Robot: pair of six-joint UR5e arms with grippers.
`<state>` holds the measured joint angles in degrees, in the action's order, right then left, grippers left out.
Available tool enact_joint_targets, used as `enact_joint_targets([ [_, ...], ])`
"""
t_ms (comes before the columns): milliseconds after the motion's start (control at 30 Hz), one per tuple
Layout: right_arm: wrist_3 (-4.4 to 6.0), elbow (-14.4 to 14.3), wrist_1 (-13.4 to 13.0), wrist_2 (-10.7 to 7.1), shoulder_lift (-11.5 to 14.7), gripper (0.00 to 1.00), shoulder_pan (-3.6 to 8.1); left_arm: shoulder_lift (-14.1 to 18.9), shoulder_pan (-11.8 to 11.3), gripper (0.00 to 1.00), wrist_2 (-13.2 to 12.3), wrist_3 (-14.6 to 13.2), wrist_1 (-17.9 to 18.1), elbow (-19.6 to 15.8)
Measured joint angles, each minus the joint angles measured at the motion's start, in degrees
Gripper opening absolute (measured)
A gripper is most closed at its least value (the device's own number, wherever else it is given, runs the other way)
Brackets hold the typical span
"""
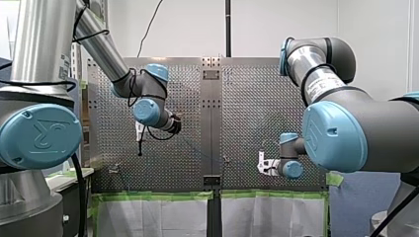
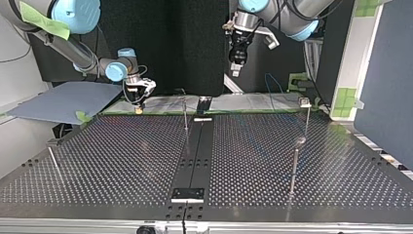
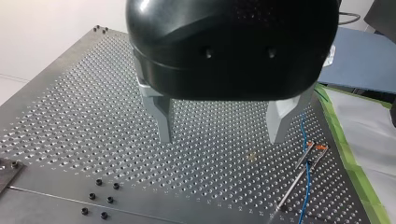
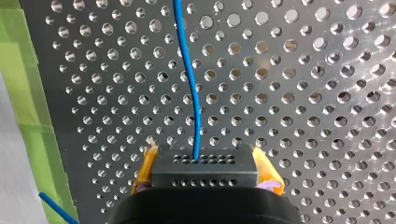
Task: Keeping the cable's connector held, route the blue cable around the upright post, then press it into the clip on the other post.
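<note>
In the right wrist view my right gripper [image 4: 205, 161] is shut on a black connector [image 4: 204, 171], gripped between its yellow pads [image 4: 145, 168]. A blue cable [image 4: 189, 70] runs from the connector ahead over the perforated plate. In the top view this gripper [image 2: 139, 105] is low at the table's far left edge. My left gripper [image 3: 219, 139] hangs open above the plate with nothing between its metal fingers [image 3: 161, 119]. Beside it, two thin posts [image 3: 299, 175] stand with the blue cable [image 3: 306, 158] by them, one with an orange-tipped clip [image 3: 320, 148]. In the top view my left gripper [image 2: 235, 66] is high above the far edge.
Several thin upright posts stand on the table: one near the middle [image 2: 185, 117], two at the top view's right [image 2: 307, 117] [image 2: 294, 168], one at its left [image 2: 53, 163]. Green tape [image 4: 28, 88] lines the plate's edge. A dark centre strip [image 2: 195, 151] crosses the table.
</note>
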<state>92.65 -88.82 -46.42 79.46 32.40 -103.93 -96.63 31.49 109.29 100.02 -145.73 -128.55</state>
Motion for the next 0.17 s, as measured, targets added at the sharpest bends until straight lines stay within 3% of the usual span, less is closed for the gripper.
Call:
enact_joint_targets([
  [167,0.0,0.0,0.0,0.0,0.0,0.0,0.0,0.0,0.0,0.96,0.0,0.0,0.0,0.0],
])
